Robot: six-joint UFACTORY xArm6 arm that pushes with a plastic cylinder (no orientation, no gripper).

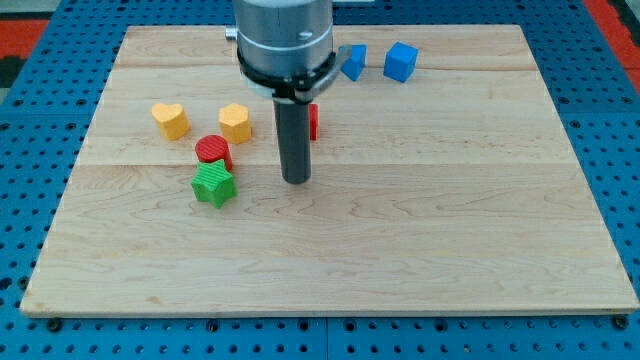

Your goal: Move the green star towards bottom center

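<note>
Arm: a grey round housing (pixel 283 40) comes down from the view's top and ends in a straight dark rod (pixel 295 140).
My tip: my tip (pixel 296 180) sits on the bench, on bare wood, touching no block.
Jaws: this arm carries no jaws, only the rod, so nothing is held and there is no opening to report.
Green star: the green star (pixel 213 186) lies to the view's left of my tip, near it and almost level with it, with a clear strip of wood between them. It sits left of centre, about halfway down the bench.
Red cylinder: the red cylinder (pixel 213 151) stands up and to the left of my tip, right above the green star; the two look to be touching or nearly so, and I cannot tell which.
Yellow blocks: a yellow block (pixel 235 122), hexagonal in shape, sits above the red cylinder, up-left of my tip; a yellow heart (pixel 170 119) lies farther left, well apart from my tip.
Red block: a red block (pixel 313 121) peeks out just behind the rod on its right; its shape is hidden.
Blue blocks: a blue block (pixel 353 62) and a blue cube (pixel 401 61) lie up and to the right of my tip, near the top edge, well apart from it.
Bench: a pale wooden board (pixel 420 240) on a blue perforated base (pixel 30 110).
</note>
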